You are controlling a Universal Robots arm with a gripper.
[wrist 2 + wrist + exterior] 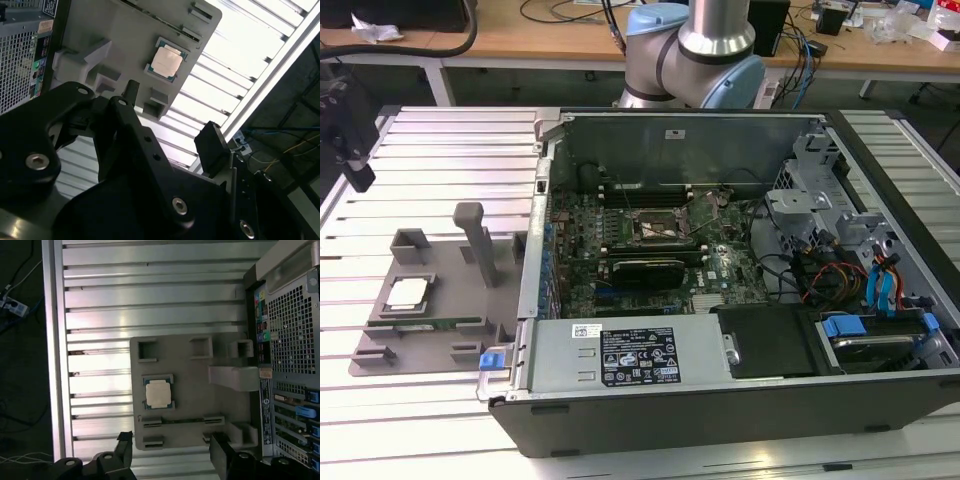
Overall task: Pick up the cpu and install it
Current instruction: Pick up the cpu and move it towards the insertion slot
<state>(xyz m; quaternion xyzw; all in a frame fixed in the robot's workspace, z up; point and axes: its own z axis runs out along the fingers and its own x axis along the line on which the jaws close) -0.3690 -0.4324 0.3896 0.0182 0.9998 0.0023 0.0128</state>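
My pincer (pixel 172 445) stands partly open with nothing in it, hanging above the worktop (pixel 450 150) by the tray (pixel 190 375) that lies just beside the case (pixel 720 400), on the exterior view's left of it. The cpu (pixel 158 392) lies flat, silver top up, in a square pocket on the tray's side away from the case, with the memory stick (pixel 180 420) in a slot just beside it. I judge the step in hand to be the approach for the pick, with nothing lifted yet. To do it well I would centre the fingers (pixel 222 452) squarely over the chip, line them up with two opposite edges, and come down straight so the tips clear the pocket's rim. The chip is thin and flat, so I expect it wants a light hold on its edges, and any tilt could jam it in the pocket. I would also keep off the memory stick and the tall post (pixel 470 240) nearer the case. Inside the case the socket (pixel 665 228) sits near the middle of the board (pixel 620 250); I cannot tell whether it is open. The worktop is slatted pale metal, bright with glare. Behind the case run wooden desks (pixel 520 35) strewn with cables (pixel 805 60).
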